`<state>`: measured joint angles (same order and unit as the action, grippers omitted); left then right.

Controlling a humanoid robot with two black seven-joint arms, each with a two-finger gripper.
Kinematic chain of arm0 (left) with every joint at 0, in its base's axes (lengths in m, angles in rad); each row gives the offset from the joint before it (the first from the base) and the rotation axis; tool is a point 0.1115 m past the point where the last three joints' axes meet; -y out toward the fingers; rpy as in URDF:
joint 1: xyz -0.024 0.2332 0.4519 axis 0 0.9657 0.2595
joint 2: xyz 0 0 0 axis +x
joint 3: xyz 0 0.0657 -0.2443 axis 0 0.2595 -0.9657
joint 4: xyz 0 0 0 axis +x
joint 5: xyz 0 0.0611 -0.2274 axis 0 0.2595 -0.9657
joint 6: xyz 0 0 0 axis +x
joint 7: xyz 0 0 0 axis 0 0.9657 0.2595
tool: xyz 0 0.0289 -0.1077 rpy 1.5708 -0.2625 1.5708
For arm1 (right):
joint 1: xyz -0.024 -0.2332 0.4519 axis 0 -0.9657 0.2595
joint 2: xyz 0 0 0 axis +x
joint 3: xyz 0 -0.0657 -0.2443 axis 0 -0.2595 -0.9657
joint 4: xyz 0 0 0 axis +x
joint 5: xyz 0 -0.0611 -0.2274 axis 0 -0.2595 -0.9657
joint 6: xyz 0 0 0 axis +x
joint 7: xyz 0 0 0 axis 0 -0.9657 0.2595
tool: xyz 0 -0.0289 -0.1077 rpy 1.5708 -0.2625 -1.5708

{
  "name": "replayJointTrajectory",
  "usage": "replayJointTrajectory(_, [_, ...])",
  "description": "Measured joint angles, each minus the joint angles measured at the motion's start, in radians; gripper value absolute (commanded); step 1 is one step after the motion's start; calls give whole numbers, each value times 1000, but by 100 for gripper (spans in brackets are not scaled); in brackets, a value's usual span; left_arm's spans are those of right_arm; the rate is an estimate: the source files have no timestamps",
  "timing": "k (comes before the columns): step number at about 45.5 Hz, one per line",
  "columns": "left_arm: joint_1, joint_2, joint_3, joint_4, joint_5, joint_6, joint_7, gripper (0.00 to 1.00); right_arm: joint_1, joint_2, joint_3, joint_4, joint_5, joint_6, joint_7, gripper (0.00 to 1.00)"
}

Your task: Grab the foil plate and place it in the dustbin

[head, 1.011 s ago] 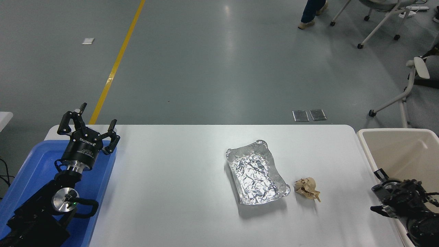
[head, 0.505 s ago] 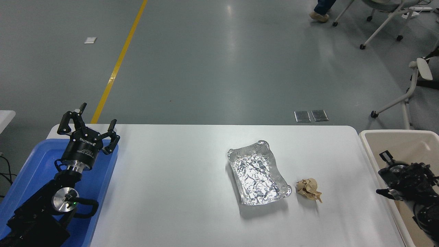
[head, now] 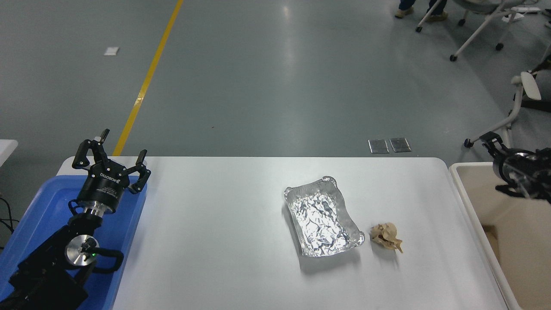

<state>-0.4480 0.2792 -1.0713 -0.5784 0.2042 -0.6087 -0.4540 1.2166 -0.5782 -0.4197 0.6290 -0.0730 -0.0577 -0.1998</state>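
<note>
The foil plate (head: pixel 323 221) lies flat on the white bench (head: pixel 215 237), right of the middle and nearer the far edge than the front edge, its long side slanting toward the front right corner. A crumpled brown paper ball (head: pixel 387 236) sits just beside the plate's front right corner, apart from it. The dustbin (head: pixel 469 196) stands against the bench's right edge, its rim level with the bench top.

The right end effector (head: pixel 495 161) hangs over the dustbin's far rim, beyond the bench's far right corner, well apart from the plate; its fingers are apart. The left end effector (head: pixel 111 161) is parked at the bench's far left corner above a blue tray (head: pixel 41 211), its fingers spread apart and holding nothing.
</note>
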Motion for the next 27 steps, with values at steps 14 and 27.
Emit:
replayJointTrajectory(14, [0, 0, 0, 0, 0, 0, 2, 98, 320, -33, -226, 331, 1, 32, 1, 100])
replayJointTrajectory(27, [0, 0, 0, 0, 0, 0, 2, 98, 547, 3, -388, 551, 1, 48, 1, 100])
